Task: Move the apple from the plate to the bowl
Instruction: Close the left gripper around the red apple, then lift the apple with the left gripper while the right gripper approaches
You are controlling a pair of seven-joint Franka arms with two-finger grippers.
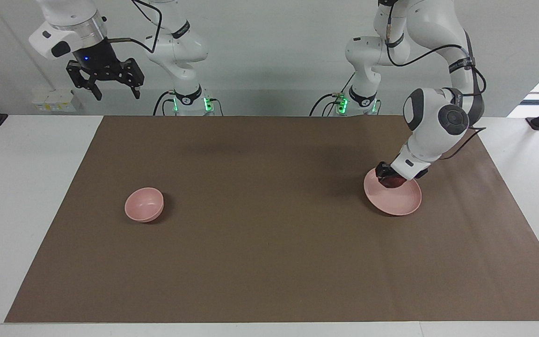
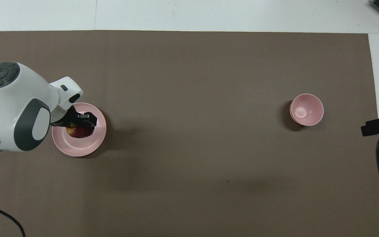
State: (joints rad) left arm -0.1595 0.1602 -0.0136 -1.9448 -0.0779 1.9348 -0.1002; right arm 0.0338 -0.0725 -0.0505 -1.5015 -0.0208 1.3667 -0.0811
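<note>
No writing can be read on anything. The left gripper (image 1: 389,179) is clamped on the apple (image 2: 80,132) over the plate (image 1: 398,202). The right gripper (image 1: 105,85) waits aloft, fingers apart; the bowl (image 1: 144,204) stands well apart.

The brown mat (image 1: 269,243) lies bare across the middle and lower frame, leaving a wide lane between the plate (image 1: 398,203) at mid right and the bowl (image 1: 144,204) at mid left. The left tool (image 1: 389,180), gripping the apple (image 1: 391,182), crowds the plate's upper rim. The right tool (image 1: 105,80) hangs wide-jawed at upper left, above the bench edge.
</note>
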